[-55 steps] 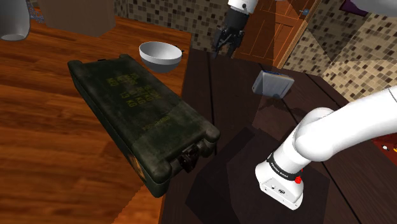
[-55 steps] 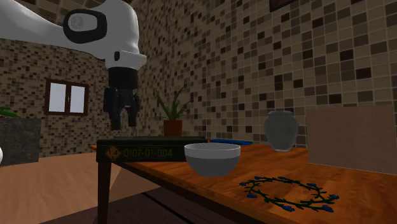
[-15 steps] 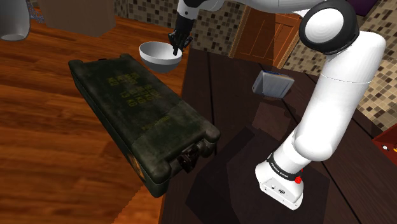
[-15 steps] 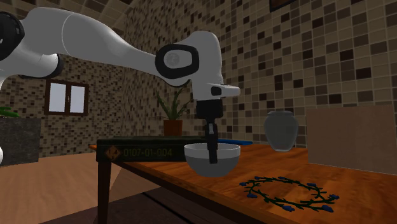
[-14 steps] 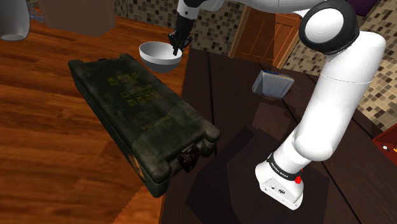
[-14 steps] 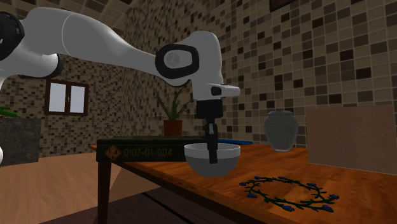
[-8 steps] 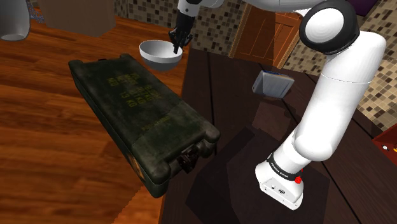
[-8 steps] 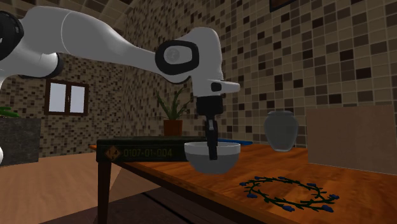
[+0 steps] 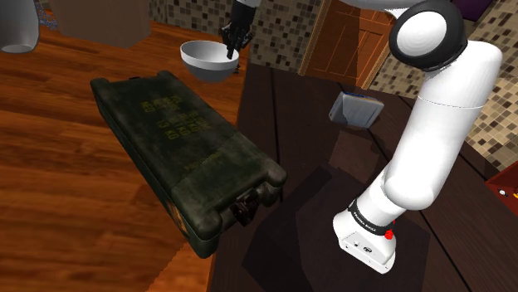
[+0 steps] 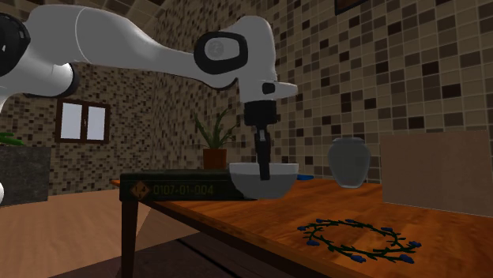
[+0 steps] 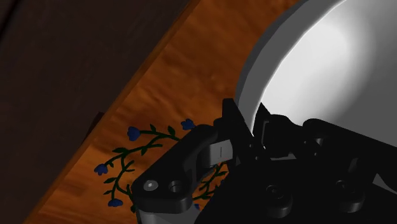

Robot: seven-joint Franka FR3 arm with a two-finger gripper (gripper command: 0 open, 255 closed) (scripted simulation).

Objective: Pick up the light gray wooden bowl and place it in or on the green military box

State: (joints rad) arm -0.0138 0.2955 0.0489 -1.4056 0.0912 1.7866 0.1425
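Claw point(image 9: 232, 43) clamped on the rim of the pale grey bowl point(image 9: 202, 60), one finger inside, one outside. The bowl hangs just above the table point(image 9: 58, 158), near the green military box point(image 9: 187, 145). Risk: off-centre pinch — a quick swing could tilt it loose.

the bowl point(image 9: 207, 61) looks smooth and pale grey, an even, plain surface with a soft sheen on its inside. the box point(image 9: 187, 149) has a dull, mottled dark green skin, matt and worn-looking, with faint stencilled marks on the lid. the worktop point(image 9: 58, 166) is reddish-brown wood with clear grain and a light polish. the gripper point(image 9: 231, 50) is matt black. the arm point(image 9: 436, 141) has a smooth, glossy white shell. the wall point(image 10: 411, 71) is covered in small brown and beige mosaic tiles.
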